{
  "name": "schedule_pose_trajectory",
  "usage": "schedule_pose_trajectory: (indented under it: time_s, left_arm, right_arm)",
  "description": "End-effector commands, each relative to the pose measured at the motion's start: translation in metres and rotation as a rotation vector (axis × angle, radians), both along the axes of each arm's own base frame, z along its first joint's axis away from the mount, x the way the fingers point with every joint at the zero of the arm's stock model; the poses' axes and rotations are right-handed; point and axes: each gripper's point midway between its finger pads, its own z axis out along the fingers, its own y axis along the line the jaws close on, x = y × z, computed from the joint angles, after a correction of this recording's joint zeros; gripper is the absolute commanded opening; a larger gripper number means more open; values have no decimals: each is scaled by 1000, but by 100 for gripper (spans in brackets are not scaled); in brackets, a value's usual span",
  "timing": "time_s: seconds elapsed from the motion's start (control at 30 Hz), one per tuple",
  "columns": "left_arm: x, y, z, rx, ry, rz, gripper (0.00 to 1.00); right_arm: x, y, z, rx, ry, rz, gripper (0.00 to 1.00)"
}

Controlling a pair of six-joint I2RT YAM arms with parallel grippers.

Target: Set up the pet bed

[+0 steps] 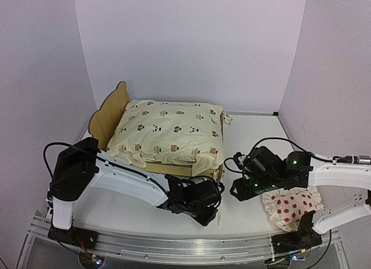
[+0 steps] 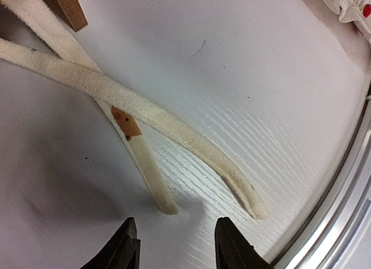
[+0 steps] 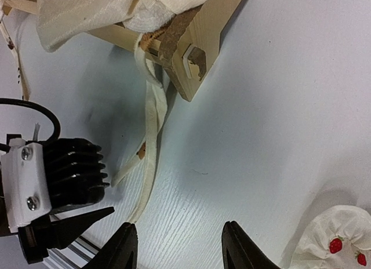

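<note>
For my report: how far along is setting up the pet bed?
Done: the cream cushion lies on the pet bed. In hand: nothing gripped; the left tool hovers open by the loose ties, the right tool open by the bed corner. Remaining: the ties lie unfastened, and the dotted pillow lies off the bed.

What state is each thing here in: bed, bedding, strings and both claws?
pet bed, upright on the table, cover lying on it.
cream cover, spread over the bed, rumpled at the near corner.
ties, untied, trailing loose on the table.
red-dotted pillow, off the bed, beside the right arm.
left gripper, open, empty.
right gripper, open, empty.
</note>
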Motion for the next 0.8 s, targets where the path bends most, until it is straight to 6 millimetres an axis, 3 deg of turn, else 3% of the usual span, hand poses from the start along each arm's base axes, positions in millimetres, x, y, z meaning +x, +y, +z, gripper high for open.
schedule_pose_trajectory:
  time_s: [0.0,0.17,0.53,0.77]
  left_arm:
    - [11,-11,7,11,-76,6,42]
    - [14,-14,1,35,-91,5,35]
    - [25,2,-14,129,-146,77,1]
    - [28,20,19,20,-195,104,0]
  right_arm:
    - [10,6,13,33,-34,-16,51]
    - [10,6,13,35,-36,-15,50]
    - [12,8,17,52,-41,-18,47]
    - [14,34,15,188,-27,-12,43]
